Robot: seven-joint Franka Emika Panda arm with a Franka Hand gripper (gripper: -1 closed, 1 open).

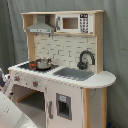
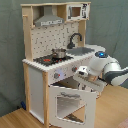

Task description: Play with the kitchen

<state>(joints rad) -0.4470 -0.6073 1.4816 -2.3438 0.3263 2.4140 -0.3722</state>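
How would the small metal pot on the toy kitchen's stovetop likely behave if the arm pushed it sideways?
The pot looks small and thin-walled, so probably light. Its flat base on the smooth stovetop suggests sliding rather than tipping. It looks rigid, unlikely to deform.

Nothing here can be read. The kitchen (image 1: pixel 62 65) carries no legible words or brand marks in either exterior view. The microwave (image 1: pixel 75 23) up top has a white keypad panel (image 1: pixel 84 23) with small dark buttons, but whatever is printed on them is too small to make out; in the second exterior view the same buttons are just a dark strip. The knobs (image 2: pixel 57 75) on the front show no markings I can read.
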